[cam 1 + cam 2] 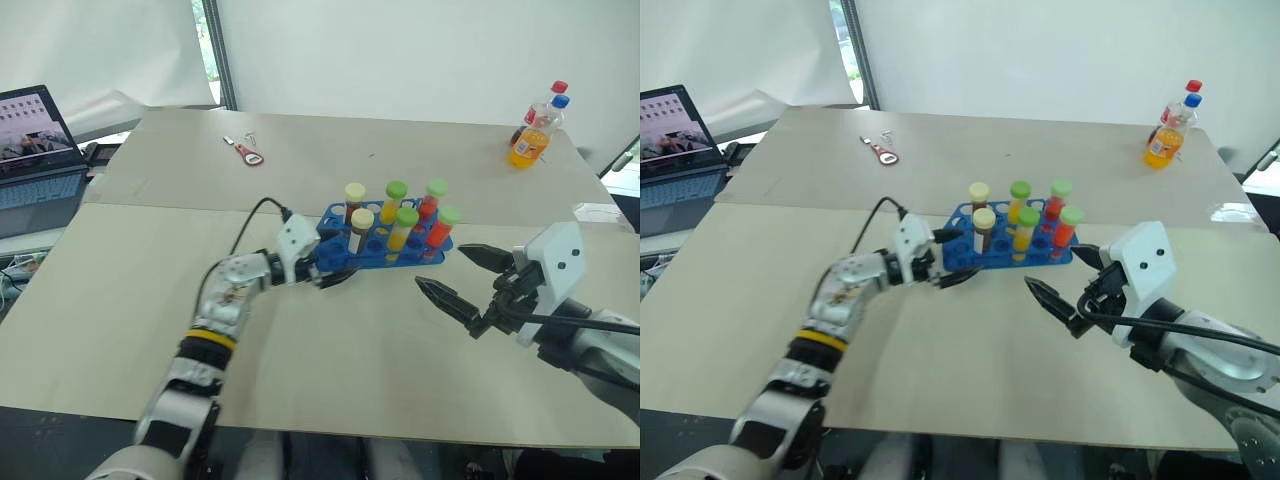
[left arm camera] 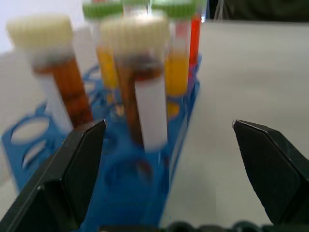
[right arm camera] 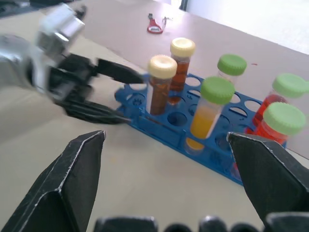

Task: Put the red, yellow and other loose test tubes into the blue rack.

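Six tubes (image 1: pixel 406 228): upright in rack (image 1: pixel 385 247)
Left gripper (image 1: pixel 335 270): wide open, empty; withdraw level, clear of caps
Right gripper (image 1: pixel 462 280): wide open, empty

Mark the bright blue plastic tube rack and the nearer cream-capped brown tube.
Bright blue plastic tube rack (image 1: pixel 336 216): left eye view, left end wall.
Cream-capped brown tube (image 3: pixel 161 66): right wrist view, its cap.

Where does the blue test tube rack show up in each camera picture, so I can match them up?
Left eye view: the blue rack sits at centre on the table, between the two grippers.
Right eye view: the rack is again near centre.
Left wrist view: close up, lower left to middle.
Right wrist view: centre to right.
Shared landmark: the near cream-capped brown tube standing at the rack's end by the left gripper.
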